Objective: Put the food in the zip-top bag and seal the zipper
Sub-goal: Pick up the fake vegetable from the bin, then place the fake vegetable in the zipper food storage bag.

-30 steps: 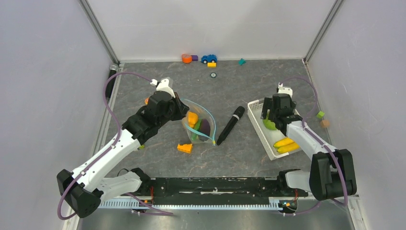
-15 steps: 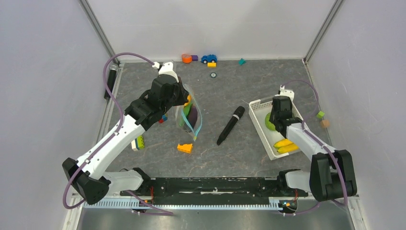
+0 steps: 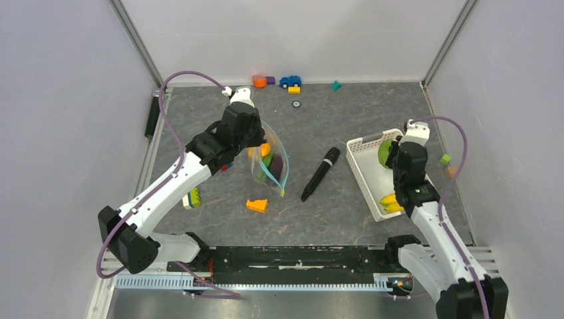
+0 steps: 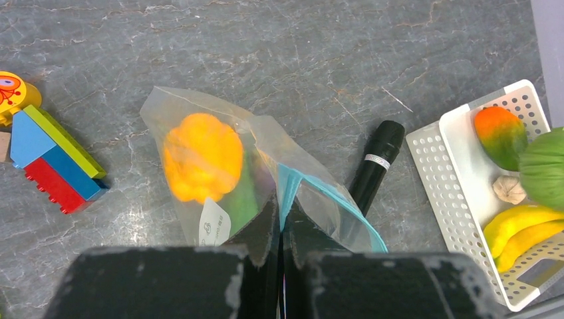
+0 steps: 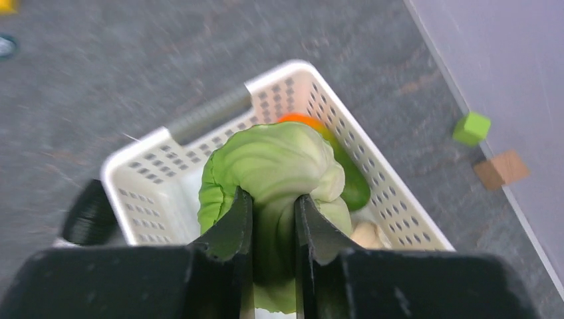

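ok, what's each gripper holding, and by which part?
Left gripper: zip-top bag, by its teal zipper edge. Right gripper: green cabbage-like toy, across its middle.

A robot lab cell: grey panel walls (image 3: 60, 100) box in a stone-patterned tabletop (image 3: 332, 119).

Clear bag (image 4: 219, 126), teal zipper (image 4: 332, 196), orange pepper (image 4: 203, 159) inside. Right of bag: black microphone (image 4: 376, 163), white perforated basket (image 4: 439, 189), red-green mango (image 4: 500, 136), yellow bananas (image 4: 525, 226), pale green cabbage (image 5: 273, 166). Left of bag: red, blue, green blocks (image 4: 56, 156). Grey marbled table (image 4: 266, 40).
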{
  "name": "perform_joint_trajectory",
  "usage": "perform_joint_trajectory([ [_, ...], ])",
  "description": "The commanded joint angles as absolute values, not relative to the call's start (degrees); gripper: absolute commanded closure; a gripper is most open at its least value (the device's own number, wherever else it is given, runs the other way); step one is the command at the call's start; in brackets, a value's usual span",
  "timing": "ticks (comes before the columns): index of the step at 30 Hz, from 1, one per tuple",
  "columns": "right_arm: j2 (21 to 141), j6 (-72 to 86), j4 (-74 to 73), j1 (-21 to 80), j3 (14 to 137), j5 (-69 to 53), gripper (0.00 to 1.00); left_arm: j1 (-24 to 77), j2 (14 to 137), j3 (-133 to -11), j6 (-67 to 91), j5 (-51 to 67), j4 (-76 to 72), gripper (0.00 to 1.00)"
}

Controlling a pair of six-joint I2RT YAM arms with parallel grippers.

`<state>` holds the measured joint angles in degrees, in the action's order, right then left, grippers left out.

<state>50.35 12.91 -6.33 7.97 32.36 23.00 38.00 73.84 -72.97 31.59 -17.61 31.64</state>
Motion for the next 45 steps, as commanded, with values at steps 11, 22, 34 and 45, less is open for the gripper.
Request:
perform_joint_trajectory([
  [11, 42.9, 16.7, 27.5, 10.4, 31.2, -34.1, 1.00, 38.0, 71.9, -74.1, 29.3, -17.9, 32.3, 0.98],
  [22, 56.7, 15.4, 42.7, 35.8, 40.7, -42.4, 1.00, 38.0, 70.9, -75.1, 30.6, -18.5, 34.8, 0.98],
  [34, 69.4, 14.8, 43.3, 43.1, 44.3, -31.5, 1.00, 38.0, 67.9, -73.7, 31.1, -13.9, 35.2, 0.98],
  [45, 72.8, 9.2, 28.7, 44.6, 46.0, -0.7, 1.00, 38.0, 67.0, -71.8, 31.0, -8.2, 32.5, 0.98],
])
